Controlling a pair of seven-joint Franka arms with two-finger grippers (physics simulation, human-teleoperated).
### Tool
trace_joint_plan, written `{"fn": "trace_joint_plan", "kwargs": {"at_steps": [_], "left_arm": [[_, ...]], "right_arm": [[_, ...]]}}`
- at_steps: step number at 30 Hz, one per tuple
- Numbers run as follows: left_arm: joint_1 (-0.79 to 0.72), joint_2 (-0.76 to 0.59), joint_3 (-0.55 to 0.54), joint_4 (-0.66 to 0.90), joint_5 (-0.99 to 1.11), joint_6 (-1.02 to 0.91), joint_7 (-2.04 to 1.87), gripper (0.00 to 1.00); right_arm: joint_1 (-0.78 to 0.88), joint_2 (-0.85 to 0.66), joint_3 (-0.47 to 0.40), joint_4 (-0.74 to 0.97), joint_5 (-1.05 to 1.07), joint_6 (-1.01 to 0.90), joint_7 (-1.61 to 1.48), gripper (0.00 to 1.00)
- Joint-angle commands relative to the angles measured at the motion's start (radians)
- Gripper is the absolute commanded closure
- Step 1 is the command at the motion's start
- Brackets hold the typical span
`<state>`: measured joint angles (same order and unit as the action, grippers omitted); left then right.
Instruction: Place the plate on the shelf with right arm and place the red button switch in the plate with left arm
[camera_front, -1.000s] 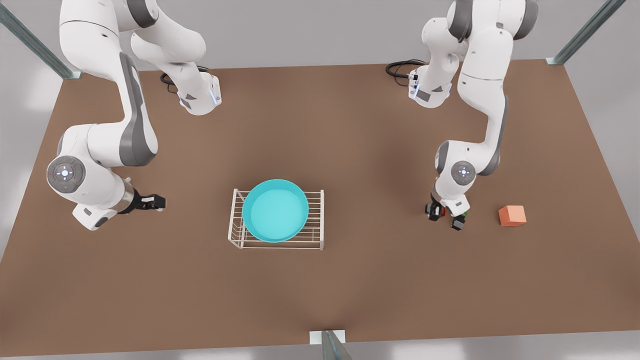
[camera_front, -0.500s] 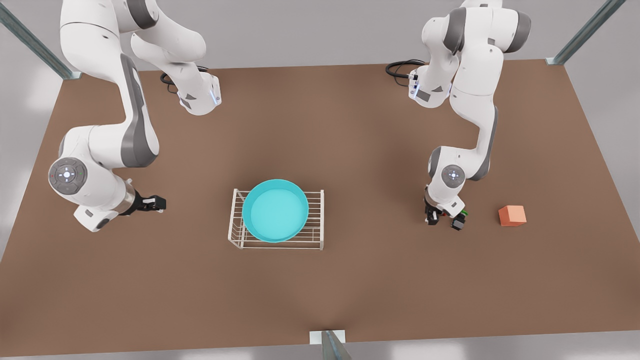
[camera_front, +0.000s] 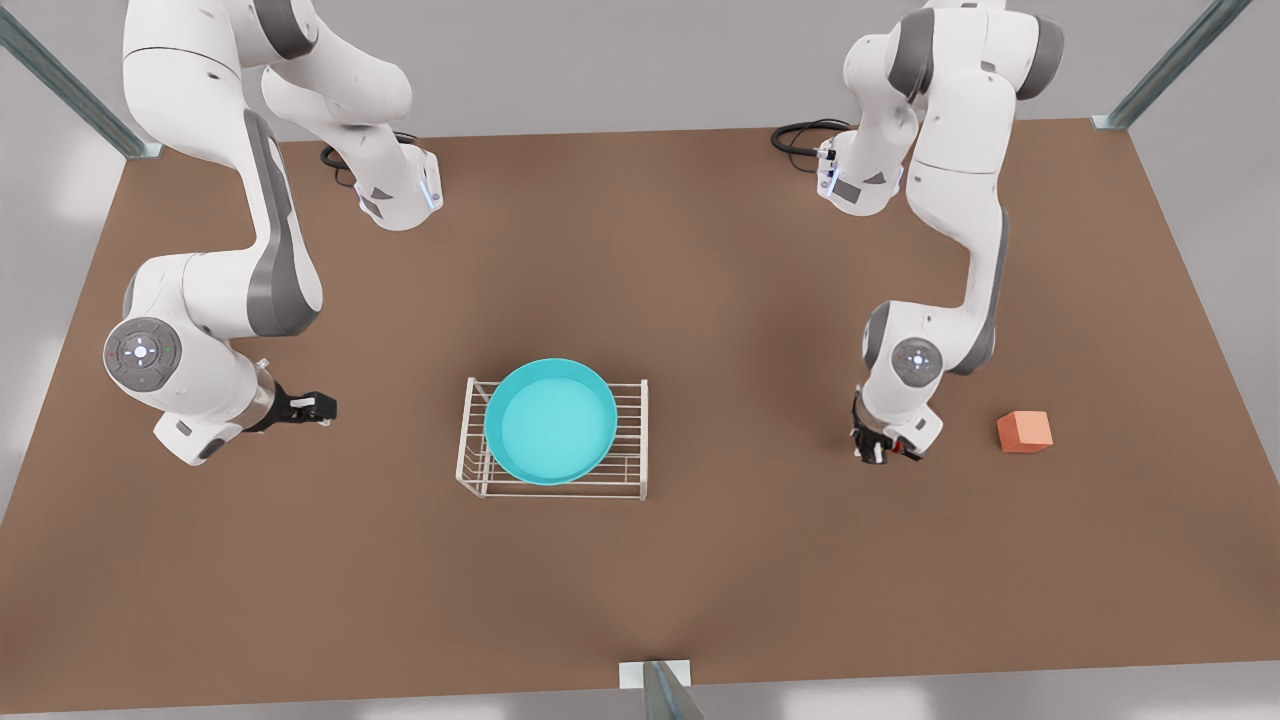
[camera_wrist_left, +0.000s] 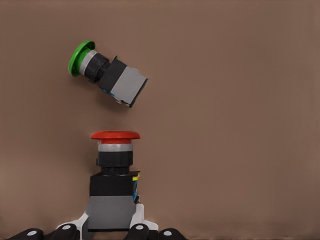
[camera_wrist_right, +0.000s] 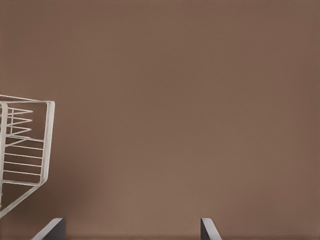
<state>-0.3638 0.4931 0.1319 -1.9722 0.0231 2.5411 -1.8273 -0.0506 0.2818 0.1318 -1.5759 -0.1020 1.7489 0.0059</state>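
Note:
The turquoise plate (camera_front: 550, 420) rests flat on top of the white wire shelf (camera_front: 637, 440) in the middle of the table. At the front view's right, my left gripper (camera_front: 878, 447) is low over the table and shut on the red button switch (camera_wrist_left: 114, 185), its pads (camera_wrist_left: 141, 216) pressing the grey body on both sides, with the red cap pointing away from the fingers. My right gripper (camera_front: 310, 408) hangs open at the front view's left, off the shelf's (camera_wrist_right: 47, 145) end, with nothing between its fingers (camera_wrist_right: 50, 229).
A like switch with a green cap (camera_wrist_left: 107, 75) lies on its side just beyond the red cap. An orange cube (camera_front: 1024, 431) sits on the table past the left gripper, toward the front view's right.
The left arm came down over the red button switch and its fingers closed on it; its hand now hides the green-capped switch in the front view. The right arm barely moved.

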Motion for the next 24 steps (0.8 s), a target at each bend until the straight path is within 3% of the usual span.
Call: {"fn": "trace_joint_plan", "kwargs": {"at_steps": [1, 4, 7, 11, 14, 18, 21, 22, 23, 24], "left_arm": [[-0.046, -0.019, -0.005, 0.044, 0.012, -0.148, -0.092, 0.9], [-0.233, -0.025, -0.031, 0.194, -0.002, -0.284, -0.211, 0.89], [-0.248, -0.022, -0.213, 0.381, -0.014, -0.407, -0.391, 0.89], [-0.425, -0.007, -0.221, 0.558, -0.02, -0.482, -0.452, 0.89], [-0.44, 0.14, -0.227, 0.76, -0.031, -0.251, -0.497, 0.89], [-0.426, 0.223, -0.213, 0.76, -0.029, 0.177, -0.52, 0.89], [-0.426, 0.26, -0.212, 0.76, -0.028, 0.303, -0.515, 0.86], [-0.429, 0.266, -0.213, 0.762, -0.025, 0.308, -0.515, 0.21], [-0.429, 0.271, -0.215, 0.762, -0.02, 0.308, -0.514, 0.0], [-0.431, 0.272, -0.215, 0.76, -0.018, 0.308, -0.512, 0.0]], "right_arm": [[0.0, -0.001, 0.0, 0.0, 0.001, 0.0, -0.001, 0.0], [-0.002, -0.001, 0.0, 0.0, 0.001, 0.0, -0.001, 0.0], [-0.002, -0.001, 0.0, 0.0, 0.001, 0.0, -0.001, 0.0], [-0.002, -0.001, 0.0, 0.0, 0.001, 0.0, -0.001, 0.0], [-0.002, -0.001, 0.0, 0.0, 0.001, 0.0, -0.003, 0.0], [-0.003, -0.001, 0.0, 0.0, 0.001, 0.0, -0.003, 0.0], [-0.003, -0.001, 0.0, 0.002, 0.001, 0.0, -0.003, 0.0], [-0.003, -0.001, -0.001, 0.002, 0.001, 0.0, -0.003, 0.0], [-0.003, -0.001, -0.001, 0.002, 0.001, 0.0, -0.003, 0.0], [-0.003, -0.001, 0.0, 0.002, 0.001, 0.0, -0.003, 0.0]]}}
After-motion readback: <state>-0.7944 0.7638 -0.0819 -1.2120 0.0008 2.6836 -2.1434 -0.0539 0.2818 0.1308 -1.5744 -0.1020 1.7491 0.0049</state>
